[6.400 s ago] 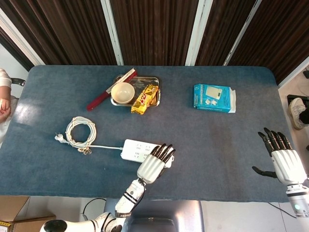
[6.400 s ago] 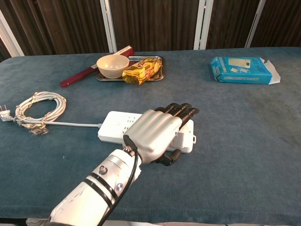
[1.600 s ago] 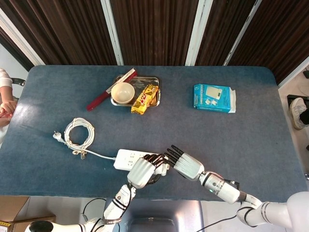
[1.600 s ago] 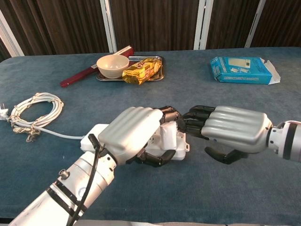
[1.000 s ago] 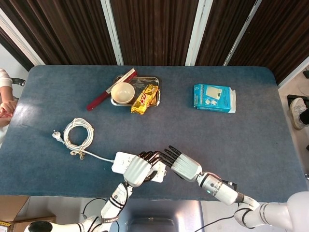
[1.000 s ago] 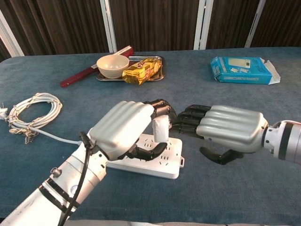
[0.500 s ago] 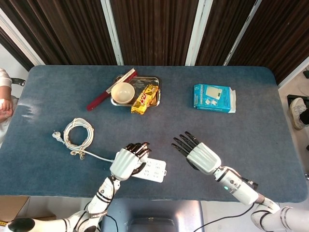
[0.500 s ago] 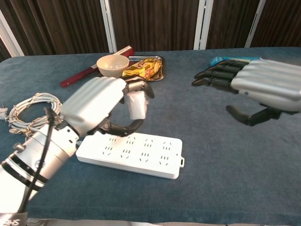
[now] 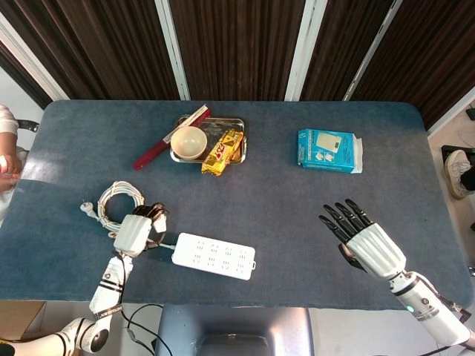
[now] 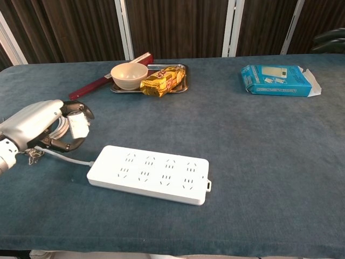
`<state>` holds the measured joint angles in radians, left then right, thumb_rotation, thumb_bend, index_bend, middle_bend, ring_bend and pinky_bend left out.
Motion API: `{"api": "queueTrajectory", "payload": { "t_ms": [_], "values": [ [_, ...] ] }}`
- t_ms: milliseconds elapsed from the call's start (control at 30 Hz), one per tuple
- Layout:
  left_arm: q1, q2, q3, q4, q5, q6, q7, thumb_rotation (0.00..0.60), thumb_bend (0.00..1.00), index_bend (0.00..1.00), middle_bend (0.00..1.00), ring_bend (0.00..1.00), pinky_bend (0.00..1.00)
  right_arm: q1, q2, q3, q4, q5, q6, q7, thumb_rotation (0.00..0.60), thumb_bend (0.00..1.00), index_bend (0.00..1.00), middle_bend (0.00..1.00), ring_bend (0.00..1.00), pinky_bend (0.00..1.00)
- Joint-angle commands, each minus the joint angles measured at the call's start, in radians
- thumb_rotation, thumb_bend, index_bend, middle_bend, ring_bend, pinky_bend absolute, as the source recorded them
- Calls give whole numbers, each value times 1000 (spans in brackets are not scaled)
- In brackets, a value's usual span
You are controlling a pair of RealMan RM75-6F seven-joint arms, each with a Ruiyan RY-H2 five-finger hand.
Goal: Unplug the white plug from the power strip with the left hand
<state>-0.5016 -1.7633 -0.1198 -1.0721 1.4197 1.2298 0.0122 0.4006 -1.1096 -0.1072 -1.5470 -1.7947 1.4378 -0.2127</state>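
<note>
Matt dark-blue cloth-covered surface [image 10: 259, 156] with a faintly mottled nap. Smooth, matt white plastic power strip [image 10: 149, 174]. Shiny rectangular metal tray [image 10: 180, 86], holding a smooth cream bowl [image 10: 129, 75] and a glossy yellow foil snack packet [image 10: 161, 80]. Light-blue printed cardboard box [image 10: 279, 80].

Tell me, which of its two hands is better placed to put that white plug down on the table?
The left hand: it already holds the white plug, just above the table beside the coiled cable. The right hand is open, far over on the other side.
</note>
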Motion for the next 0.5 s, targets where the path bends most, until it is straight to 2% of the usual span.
{"api": "queueTrajectory", "payload": {
  "t_ms": [33, 100, 167, 233, 367, 467, 500],
  "values": [
    [6, 10, 3, 23, -31, -53, -24, 600, 457, 192, 211, 176, 228, -10, 4, -3, -3, -13, 6, -1, 600, 659, 0, 106, 0, 0],
    [6, 26, 8, 21, -45, -83, -15, 600, 445, 69, 116, 112, 218, -15, 5, -2, -5, -18, 5, -2, 600, 659, 0, 106, 0, 0],
    [5, 46, 6, -1, -57, -106, -17, 600, 441, 2, 23, 31, 214, -18, 6, 1, -9, -14, -3, -3, 600, 657, 0, 106, 0, 0],
    [6, 71, 0, -33, -59, -105, -29, 600, 437, 0, 0, 0, 210, -22, 9, 4, -15, -6, -14, -7, 600, 647, 0, 103, 0, 0],
    [21, 124, 7, -82, -31, -59, -16, 600, 426, 0, 0, 0, 181, -37, 15, 7, -25, 11, -26, -19, 600, 608, 0, 86, 0, 0],
    [58, 229, 43, -178, -8, -23, 48, 600, 420, 0, 0, 0, 152, -80, 33, -3, -63, 65, -35, -66, 600, 553, 0, 25, 0, 0],
    [81, 289, 69, -245, 6, -5, 84, 600, 421, 0, 0, 0, 150, -107, 45, -7, -92, 101, -31, -98, 600, 535, 0, 10, 0, 0]
  ]
}}
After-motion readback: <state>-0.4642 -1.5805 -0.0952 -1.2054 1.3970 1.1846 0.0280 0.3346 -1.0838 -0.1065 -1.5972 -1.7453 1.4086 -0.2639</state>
